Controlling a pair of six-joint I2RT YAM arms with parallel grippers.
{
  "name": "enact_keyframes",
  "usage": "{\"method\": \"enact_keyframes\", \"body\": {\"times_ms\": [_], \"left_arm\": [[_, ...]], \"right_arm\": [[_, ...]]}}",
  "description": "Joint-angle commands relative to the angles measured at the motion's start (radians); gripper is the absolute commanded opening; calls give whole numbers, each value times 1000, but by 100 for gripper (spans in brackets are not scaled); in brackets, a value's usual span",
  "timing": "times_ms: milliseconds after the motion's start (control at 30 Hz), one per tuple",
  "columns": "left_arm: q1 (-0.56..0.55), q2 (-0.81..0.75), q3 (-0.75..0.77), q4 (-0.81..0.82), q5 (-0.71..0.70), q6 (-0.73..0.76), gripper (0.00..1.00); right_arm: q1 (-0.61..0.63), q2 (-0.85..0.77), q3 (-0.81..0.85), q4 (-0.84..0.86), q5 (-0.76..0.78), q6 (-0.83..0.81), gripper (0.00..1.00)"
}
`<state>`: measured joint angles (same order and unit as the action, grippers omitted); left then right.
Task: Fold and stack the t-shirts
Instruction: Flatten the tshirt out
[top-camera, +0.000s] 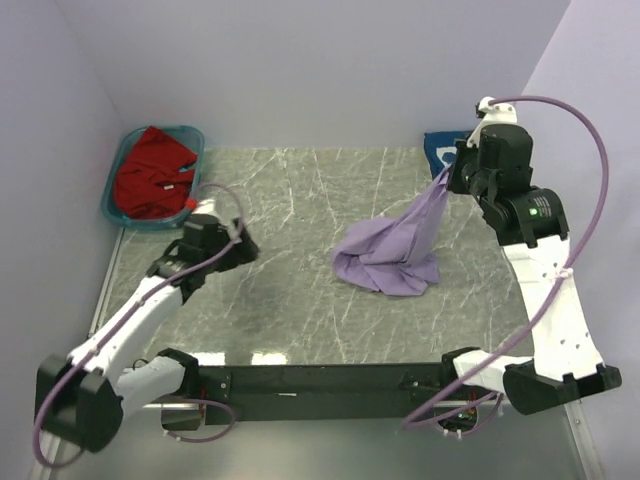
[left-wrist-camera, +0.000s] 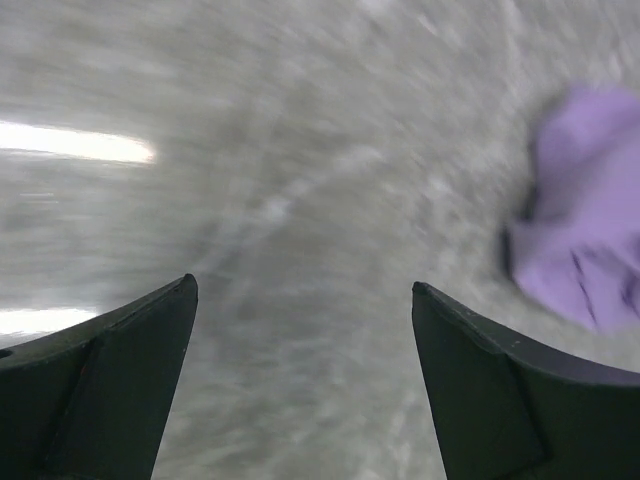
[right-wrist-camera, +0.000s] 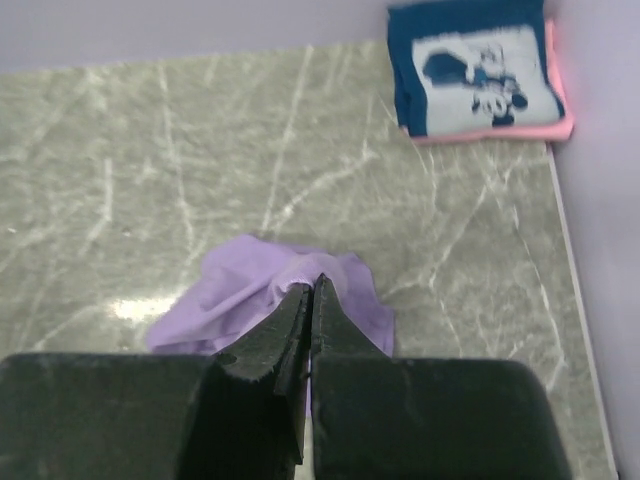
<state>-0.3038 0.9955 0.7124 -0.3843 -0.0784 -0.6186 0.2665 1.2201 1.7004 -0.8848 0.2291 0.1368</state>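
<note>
Purple shirt (top-camera: 385, 262) part-lifted from the surface (top-camera: 300, 200). The right claw (right-wrist-camera: 312, 285) is closed on 1 edge of the cloth and holds it raised, so the shirt forms a taut band that slopes down from the claw to a crumpled heap resting on the surface. Its long axis therefore runs diagonally, from the raised end at the far right to the heap nearer the arm bases. The left claw (left-wrist-camera: 300, 285) is wide open and holds nothing. It hovers low, well apart from the heap on its left side, with bare surface between them. The wrist view is motion-blurred but shows the purple cloth off to the claw's right. The left arm appears the nearer to the free lower end, so spreading the shirt probably needs that claw to cross rightward to the heap. Far left of the purple shirt, a red shirt (top-camera: 150, 175) lies in a tub (top-camera: 112, 195). Beyond its raised end, a folded navy shirt (right-wrist-camera: 475, 65) sits on a pink shirt (right-wrist-camera: 490, 135).
</note>
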Motion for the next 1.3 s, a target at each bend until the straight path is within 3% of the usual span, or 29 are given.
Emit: {"method": "enact_keyframes", "body": {"times_ms": [0,100,233,367,567,700,733,767,800,867,1033,1133,1267], "left_arm": [[-130,104,70,119,124,-61,94],[-221,245,117,186,179,-95,94],[-346,423,234,241,141,-73,93],[-397,634,364,251,173,-61,91],[-471,825,508,240,170,-46,81],[-491,896,544,236,146,-69,58],[-491,900,553,219,129,-69,31],[-489,894,565,194,82,-41,11],[-480,882,579,106,18,-26,1],[-465,797,611,20,-91,0,1],[-361,536,721,-195,-568,144,1],[-321,398,800,-205,-719,304,1],[-317,254,858,-217,-779,431,1]], "right_arm": [[-41,-5,-62,61,-63,-9,0],[-58,-43,-93,86,-80,-9,0],[-72,-67,-111,90,-108,-6,0],[-76,-96,-156,106,-120,-3,0],[-87,-131,-189,119,-119,-3,0],[-96,-149,-212,135,-116,6,0],[-104,-152,-219,139,-109,7,0],[-105,-159,-220,139,-103,9,0],[-110,-160,-220,139,-97,6,0],[-119,-171,-217,141,-64,4,0],[-131,-192,-199,178,13,3,0],[-139,-197,-171,194,18,0,0],[-141,-223,-182,236,-42,0,0]]}}
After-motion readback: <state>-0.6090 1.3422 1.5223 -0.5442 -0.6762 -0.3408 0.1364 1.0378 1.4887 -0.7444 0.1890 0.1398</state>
